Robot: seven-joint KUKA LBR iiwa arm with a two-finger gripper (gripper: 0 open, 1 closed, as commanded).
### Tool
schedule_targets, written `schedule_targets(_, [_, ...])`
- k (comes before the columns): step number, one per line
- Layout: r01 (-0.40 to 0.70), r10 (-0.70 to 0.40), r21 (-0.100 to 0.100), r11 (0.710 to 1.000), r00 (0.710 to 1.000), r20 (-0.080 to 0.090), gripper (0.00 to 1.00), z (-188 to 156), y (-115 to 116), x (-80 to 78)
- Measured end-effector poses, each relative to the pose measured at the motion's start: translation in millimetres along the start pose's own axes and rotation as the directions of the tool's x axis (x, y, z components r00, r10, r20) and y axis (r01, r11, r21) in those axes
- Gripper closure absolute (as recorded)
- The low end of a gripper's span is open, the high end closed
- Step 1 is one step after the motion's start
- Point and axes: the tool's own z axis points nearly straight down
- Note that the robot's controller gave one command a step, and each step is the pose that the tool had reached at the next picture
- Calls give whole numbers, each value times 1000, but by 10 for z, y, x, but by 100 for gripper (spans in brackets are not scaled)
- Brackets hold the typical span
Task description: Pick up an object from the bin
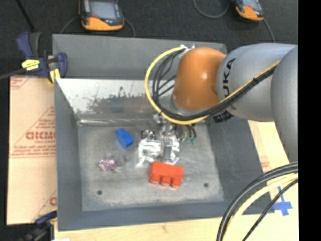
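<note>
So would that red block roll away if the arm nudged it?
Probably not: the red block looks boxy and lies flat on the bin floor, so it should slide rather than roll. It looks like stiff plastic, likely light.

Robotics lab: KUKA arm (pixel 251 79) over grey metal bin (pixel 67 174); two orange-and-black handheld devices (pixel 101 14) on dark floor (pixel 160 14), upper frame.

Lit from above, moderately bright, fairly even. Strong whitish glare across back wall of the bin (pixel 108 98), broken by dark specks. Soft broad highlight on orange cover (pixel 195 77) of the arm (pixel 258 79). Small glints on silvery crumpled thing (pixel 149 151) near bin centre. Only faint soft shadows beside red block (pixel 166 174) & blue piece (pixel 124 137). Surroundings beyond top rim dark.
</note>
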Motion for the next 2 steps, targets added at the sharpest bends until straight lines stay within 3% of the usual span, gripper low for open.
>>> schedule_targets(1, [-29, 29, -2, 1000, 1000, -6, 0, 247, -13, -31])
schedule_targets(2, [-59, 59, -2, 998, 998, -6, 0, 245, 3, 114])
